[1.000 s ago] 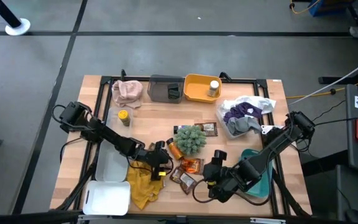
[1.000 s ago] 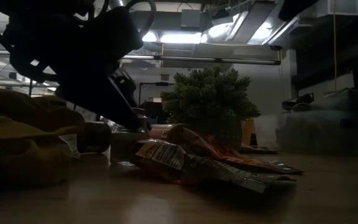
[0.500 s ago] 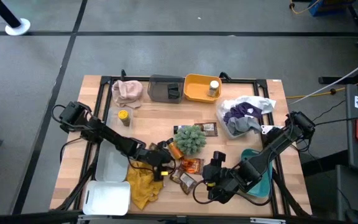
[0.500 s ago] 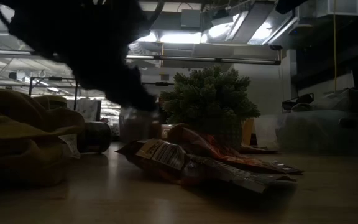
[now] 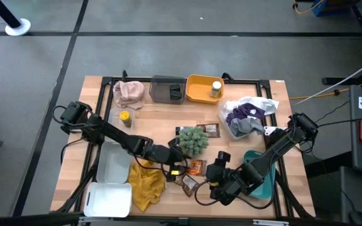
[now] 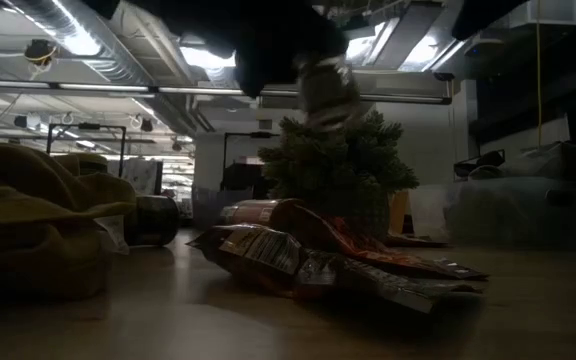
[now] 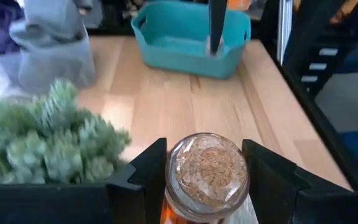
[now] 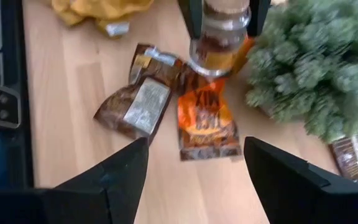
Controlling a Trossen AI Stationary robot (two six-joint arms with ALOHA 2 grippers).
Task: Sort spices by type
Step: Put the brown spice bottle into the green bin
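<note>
My left gripper is shut on a small glass jar with a cork top and an orange label. It hangs in the air beside the green plant ball, above the packets, and shows in the low view as the jar. An orange packet and a brown packet lie flat on the table below it. My right gripper hovers open near the table's front, pointing down at the packets, with nothing between its fingers. My left gripper pinches the jar's glass sides between its two fingers, just under the cork. One finger stands on each side of the jar. The fingers come slanting down from the table's left. The jar hangs clear of the table, roughly upright.
The mustard cloth lies left of the packets, next to a white tray and lid. A teal bin is at the front right. At the back are a yellow bin, a grey bin and a yellow-lidded jar.
My left gripper has risen from the table beside the mustard cloth and gone toward the table's right edge, up to the plant ball. The jar stood on the table a second ago and is now lifted clear. My right gripper has kept still.
</note>
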